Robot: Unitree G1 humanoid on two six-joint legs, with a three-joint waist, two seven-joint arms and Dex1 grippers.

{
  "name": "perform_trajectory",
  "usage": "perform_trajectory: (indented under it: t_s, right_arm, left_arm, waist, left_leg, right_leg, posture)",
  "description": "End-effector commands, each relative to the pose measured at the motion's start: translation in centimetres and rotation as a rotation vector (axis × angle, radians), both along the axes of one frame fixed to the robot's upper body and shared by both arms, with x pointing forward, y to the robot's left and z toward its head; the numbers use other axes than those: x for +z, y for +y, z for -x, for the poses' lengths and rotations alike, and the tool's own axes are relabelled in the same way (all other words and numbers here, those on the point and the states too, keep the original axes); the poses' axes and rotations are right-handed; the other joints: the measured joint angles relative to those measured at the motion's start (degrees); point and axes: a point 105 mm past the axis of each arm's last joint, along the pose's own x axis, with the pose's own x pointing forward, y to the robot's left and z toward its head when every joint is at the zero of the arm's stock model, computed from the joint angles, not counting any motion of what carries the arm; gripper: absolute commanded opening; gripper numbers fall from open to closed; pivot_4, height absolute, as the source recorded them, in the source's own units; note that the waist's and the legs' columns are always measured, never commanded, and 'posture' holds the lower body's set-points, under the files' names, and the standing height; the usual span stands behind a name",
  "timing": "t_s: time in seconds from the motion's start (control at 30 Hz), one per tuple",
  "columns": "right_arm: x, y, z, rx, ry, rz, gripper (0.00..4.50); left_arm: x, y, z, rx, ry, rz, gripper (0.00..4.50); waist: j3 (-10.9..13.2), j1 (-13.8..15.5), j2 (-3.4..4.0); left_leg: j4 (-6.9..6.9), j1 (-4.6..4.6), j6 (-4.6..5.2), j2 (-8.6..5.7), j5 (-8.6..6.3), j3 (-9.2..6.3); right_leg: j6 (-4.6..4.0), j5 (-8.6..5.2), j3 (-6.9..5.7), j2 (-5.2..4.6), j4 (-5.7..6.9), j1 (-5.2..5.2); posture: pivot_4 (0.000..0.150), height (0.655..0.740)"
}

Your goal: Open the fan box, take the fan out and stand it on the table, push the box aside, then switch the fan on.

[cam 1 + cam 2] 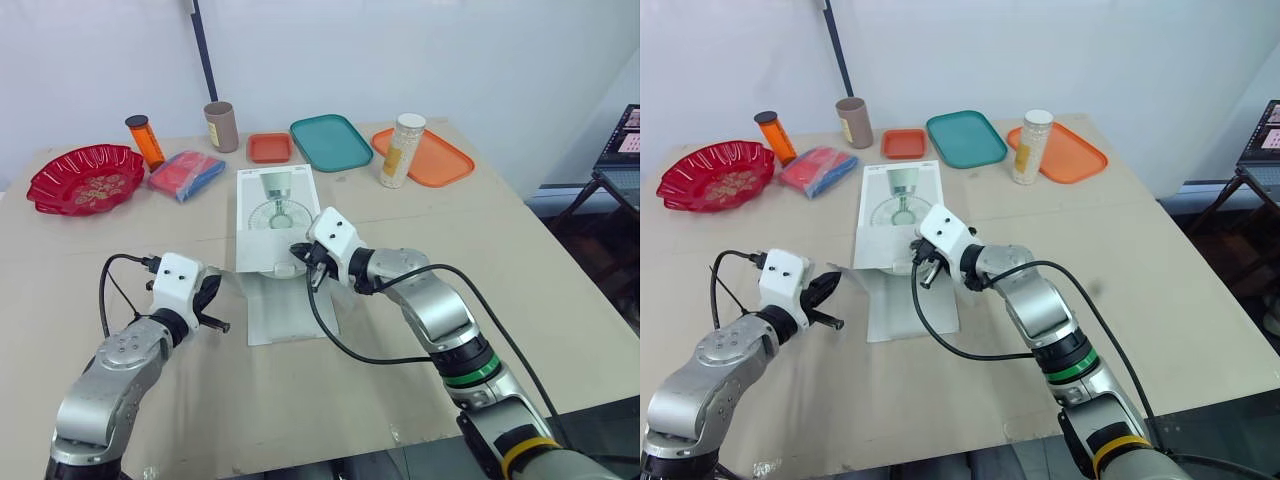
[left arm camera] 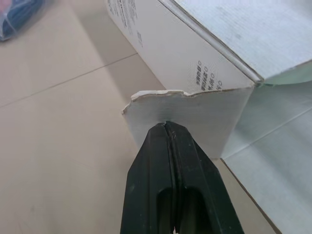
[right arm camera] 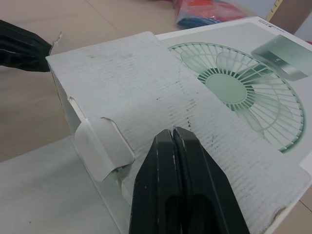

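My rig's arms (image 1: 120,362): silver-grey jointed shells, white boxy wrist housings (image 1: 335,232), looping black cables (image 1: 101,295) and matte black fingers (image 2: 146,185); my right arm (image 1: 430,305) carries a green ring (image 1: 470,372) and a yellow band (image 1: 520,445).

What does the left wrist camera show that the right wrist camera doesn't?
Left wrist alone: small print on the side of the fan box. Right wrist alone: the fan picture on the box top, and the right tool, fingers shut, over a folded-back flap. Shared: the box, the table, and the left tool beside a torn side flap.
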Motion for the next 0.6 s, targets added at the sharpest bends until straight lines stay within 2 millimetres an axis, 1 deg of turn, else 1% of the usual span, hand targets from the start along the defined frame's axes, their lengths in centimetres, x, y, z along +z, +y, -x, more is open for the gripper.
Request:
perform_trajectory:
  t_s: [0.03, 0.23, 0.47, 0.6]
  right_arm:
    - [-1.9, 0.0, 0.2, 0.006, 0.051, 0.045, 0.03]
    - [-1.9, 0.1, 0.2, 0.002, 0.046, 0.044, 0.03]
    - [-1.9, 0.3, 0.2, -0.001, 0.047, 0.038, 0.03]
    - [-1.9, 0.6, 0.3, 0.000, 0.050, 0.035, 0.03]
  left_arm:
    - [1.5, 0.1, -0.9, -0.022, -0.070, -0.024, 0.00]
    - [2.0, -0.2, -2.0, -0.061, -0.089, -0.036, 0.00]
    - [2.3, -1.2, -2.9, -0.106, -0.108, -0.038, 0.00]
    - [2.9, -1.6, -3.7, -0.126, -0.132, -0.040, 0.00]
  waist:
    - [0.00, 0.00, -0.01]
    - [0.00, -0.02, -0.01]
    - [-0.01, -0.01, -0.01]
    - [-0.01, -0.01, -0.01]
  left_leg:
    - [0.00, 0.00, 0.00, 0.00, 0.00, 0.00]
    - [0.00, 0.00, 0.00, 0.01, 0.00, 0.00]
    - [0.00, 0.00, -0.01, 0.00, 0.00, -0.01]
    - [0.00, 0.00, -0.01, 0.00, 0.00, -0.02]
  right_leg:
    - [0.00, 0.00, -0.01, 0.00, -0.01, 0.00]
    - [0.00, 0.00, -0.01, 0.00, -0.01, -0.01]
    - [0.00, 0.00, -0.02, -0.01, -0.01, -0.01]
    - [0.00, 0.00, -0.02, 0.00, -0.01, -0.01]
  posture:
    - [0.150, 0.7400]
    - [0.150, 0.7400]
    - [0.150, 0.7400]
    - [0.150, 0.7400]
